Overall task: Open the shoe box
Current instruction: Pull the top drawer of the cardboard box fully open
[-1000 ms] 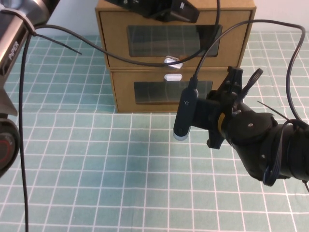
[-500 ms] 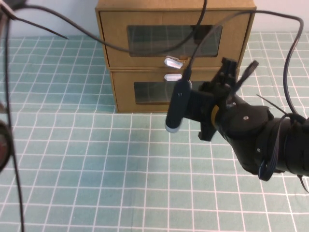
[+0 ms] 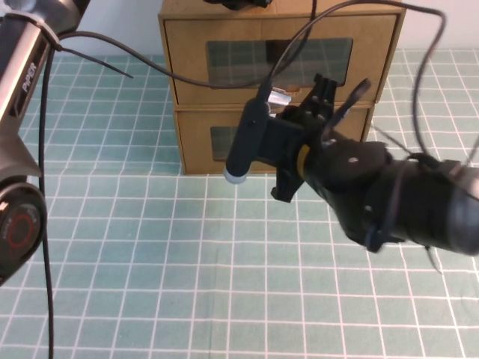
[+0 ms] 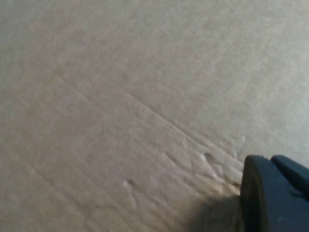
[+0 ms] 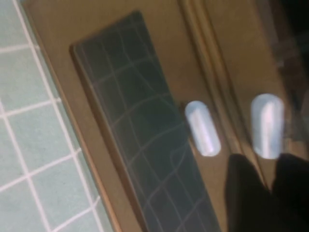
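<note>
Green gridded matting covers the tabletop (image 3: pixel 150 262). Above its middle the right gripper (image 3: pixel 340 85) reaches toward the far edge, jaws slightly apart and holding nothing, just short of the pale handles (image 5: pixel 203 128). The shoe box (image 3: pixel 194 60), two stacked cardboard drawers, stands at that far edge with both drawers shut. The left gripper (image 4: pixel 273 191) is down at the box's top, and I cannot tell whether it is open or closed. By my reading only the approach is done; grasping a handle and pulling remain.
</note>
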Controlling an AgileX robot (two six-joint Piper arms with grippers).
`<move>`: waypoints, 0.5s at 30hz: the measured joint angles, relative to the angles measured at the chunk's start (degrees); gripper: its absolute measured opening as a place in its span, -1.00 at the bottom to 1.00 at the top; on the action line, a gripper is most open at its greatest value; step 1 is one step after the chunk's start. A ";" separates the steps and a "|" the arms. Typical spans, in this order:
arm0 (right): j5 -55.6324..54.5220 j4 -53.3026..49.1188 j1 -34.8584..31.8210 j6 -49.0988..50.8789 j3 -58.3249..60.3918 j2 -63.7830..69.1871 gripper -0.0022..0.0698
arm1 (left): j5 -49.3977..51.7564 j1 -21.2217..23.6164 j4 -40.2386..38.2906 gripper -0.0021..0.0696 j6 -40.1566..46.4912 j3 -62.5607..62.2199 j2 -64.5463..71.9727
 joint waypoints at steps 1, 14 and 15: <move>0.65 0.00 -0.16 0.00 -0.97 1.27 -0.54 | 0.00 0.00 0.00 -0.96 0.00 -0.04 0.00; 5.75 0.00 -2.16 0.05 -12.57 10.52 0.11 | 0.00 0.00 -1.42 -0.96 0.00 -0.17 0.35; 5.72 0.00 -2.16 0.05 -12.90 10.92 0.11 | -0.13 0.00 -1.55 -0.96 0.00 -0.17 0.35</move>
